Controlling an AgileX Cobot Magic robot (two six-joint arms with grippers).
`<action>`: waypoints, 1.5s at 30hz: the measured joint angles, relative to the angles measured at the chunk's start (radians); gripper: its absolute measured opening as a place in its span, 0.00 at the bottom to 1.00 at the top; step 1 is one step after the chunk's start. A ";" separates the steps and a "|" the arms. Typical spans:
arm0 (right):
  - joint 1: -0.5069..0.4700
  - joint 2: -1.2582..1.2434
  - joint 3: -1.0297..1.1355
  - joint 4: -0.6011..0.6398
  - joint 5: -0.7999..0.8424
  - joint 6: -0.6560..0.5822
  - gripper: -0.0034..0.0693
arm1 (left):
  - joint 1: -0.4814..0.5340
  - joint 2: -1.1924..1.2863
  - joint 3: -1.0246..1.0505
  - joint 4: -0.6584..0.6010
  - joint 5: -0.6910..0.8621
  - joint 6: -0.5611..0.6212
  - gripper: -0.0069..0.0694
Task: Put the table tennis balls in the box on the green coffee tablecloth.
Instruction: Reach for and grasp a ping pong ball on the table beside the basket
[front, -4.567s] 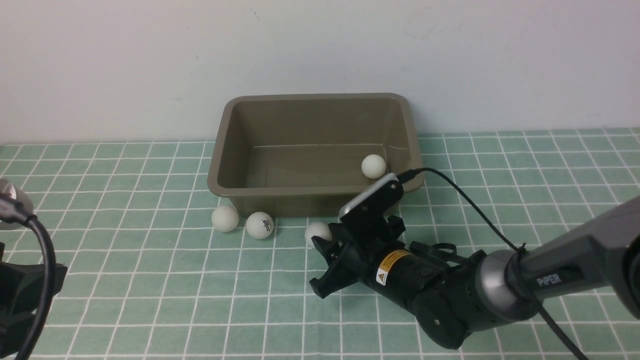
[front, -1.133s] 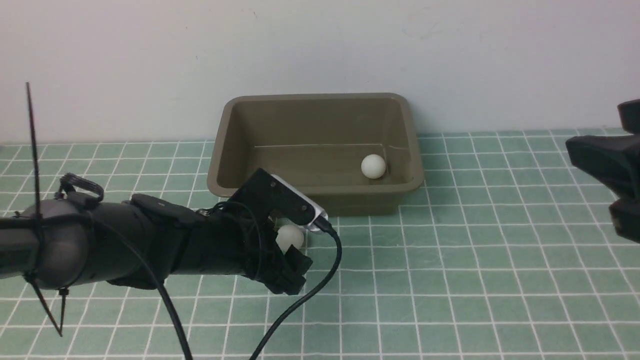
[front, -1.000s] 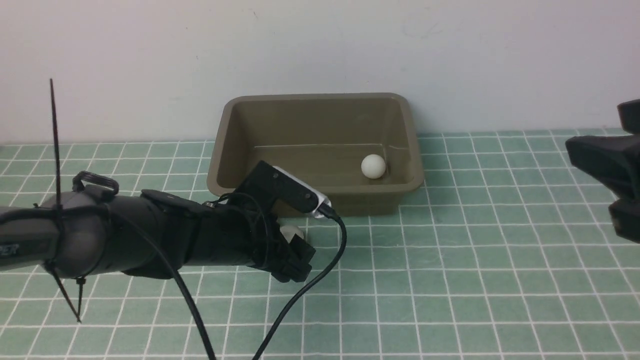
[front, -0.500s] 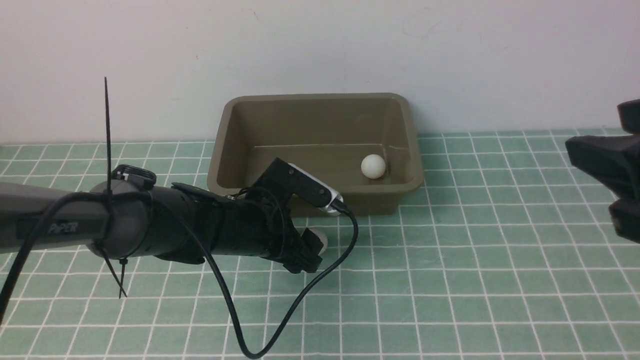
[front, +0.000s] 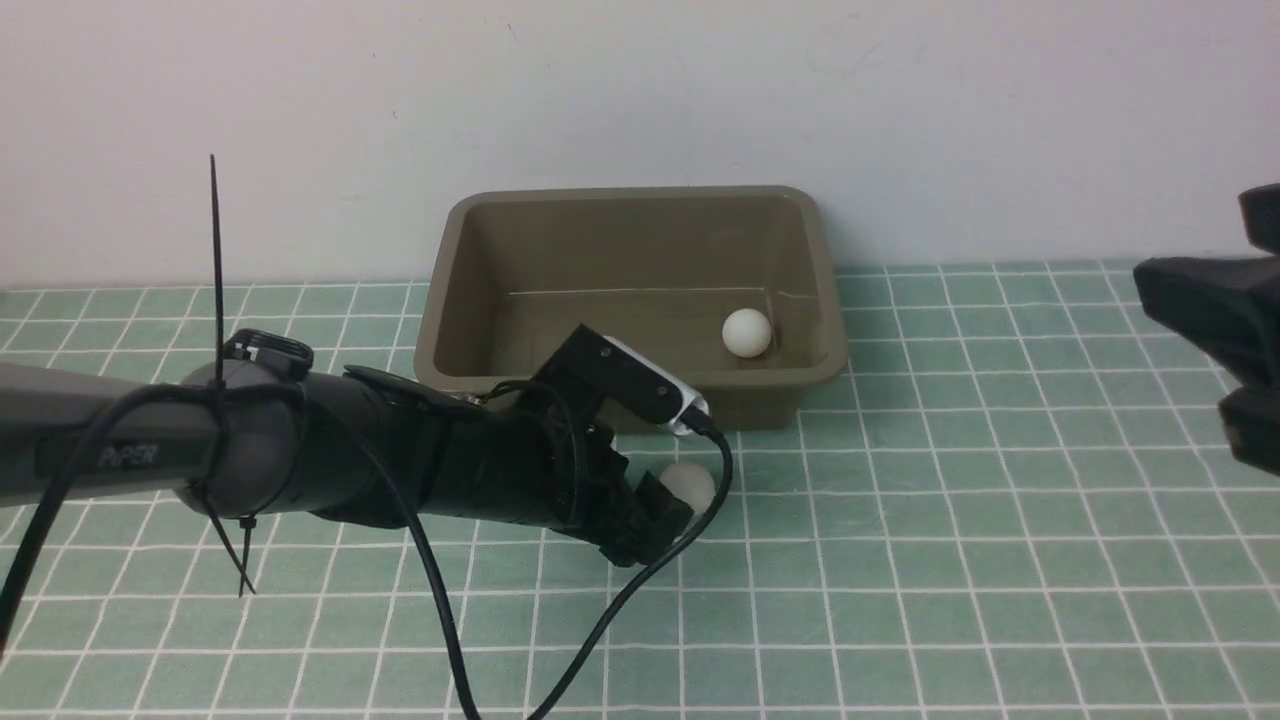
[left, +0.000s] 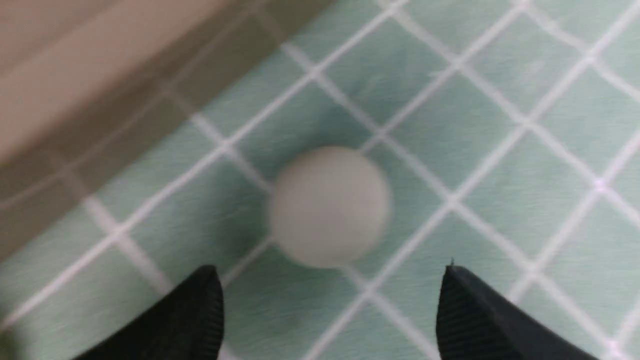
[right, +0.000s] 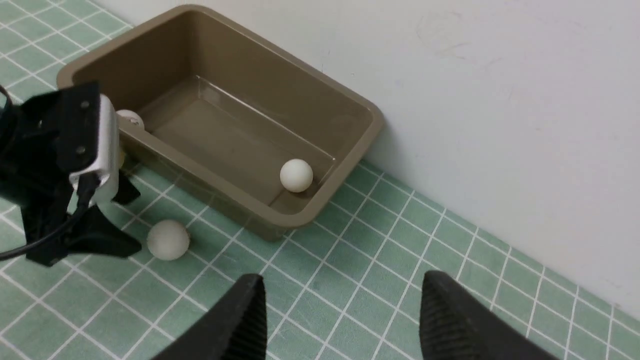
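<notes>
I was on the step of picking up a ball. The loose ball (front: 688, 487) lay on the green coffee tablecloth (front: 950, 560), near the front wall of the box (front: 620, 240) but not touching it. My left gripper (front: 655, 512) was right by that ball. Its two fingers were wide apart and held nothing. In my left wrist view the ball sat just ahead of my fingertips (left: 200, 310), about in the middle of the gap. It was not between them yet. That picture was blurry.

Next, I think I needed to push forward a little so the ball sat between the fingers. Then I needed to squeeze softly. The ball is round and light, so a bump could make it roll away. After that I would have to lift it over the rim and let go.

My left arm (front: 300, 460) was stretched low across the cloth, reaching toward the right, with the gripper tipped down. My right gripper (right: 340, 320) was up and off to the side, well away. Its fingers were apart and empty.

The ball in the box (front: 747, 332) lay by the right end. A hidden ball (right: 131, 119) peeked out behind my left wrist, by the box's corner. I could not tell more about it.
</notes>
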 joint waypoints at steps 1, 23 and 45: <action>0.000 0.000 0.000 0.000 -0.003 0.000 0.58 | -0.001 0.000 -0.001 0.000 0.026 0.000 0.76; 0.000 0.000 0.000 0.000 -0.048 0.006 0.58 | -0.059 0.003 -0.030 -0.127 -0.111 0.224 0.76; 0.000 0.000 0.000 0.000 -0.056 0.015 0.58 | -0.059 0.073 -0.072 -0.132 -0.134 0.275 0.76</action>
